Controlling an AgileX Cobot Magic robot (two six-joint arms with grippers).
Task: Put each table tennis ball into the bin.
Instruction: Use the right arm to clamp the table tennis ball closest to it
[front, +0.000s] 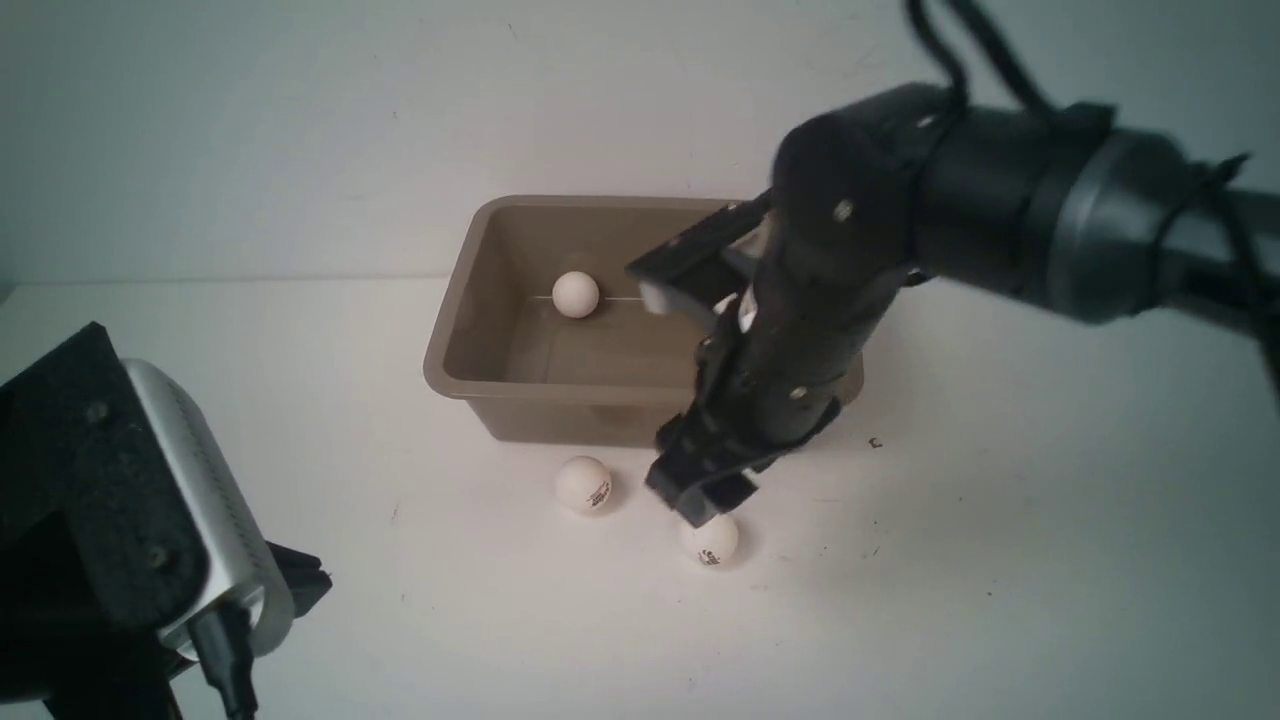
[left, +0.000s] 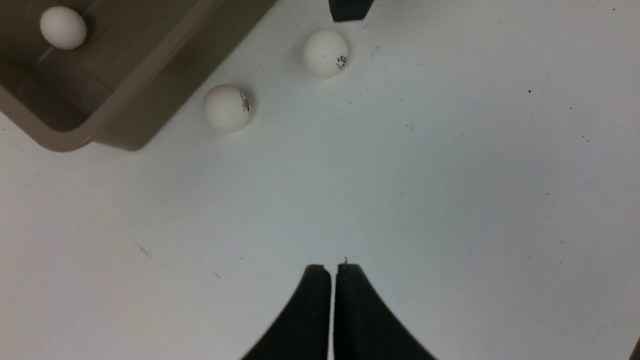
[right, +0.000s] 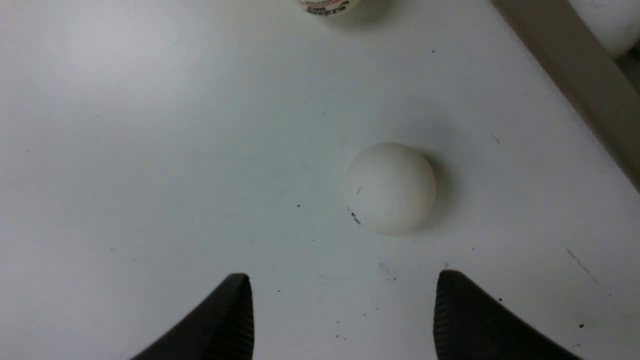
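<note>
— The left claw?
— Together, empty. The right claw is apart, one ball just before it on the worktop.
— Others?
— A second ball at 6 o'clock of the bin; a third ball inside.

Right end effector agape; left end effector closed.

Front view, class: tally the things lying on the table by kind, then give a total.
Bin: 1
Balls: 3, one inside it, two outside
Total: 4 in sight
</note>
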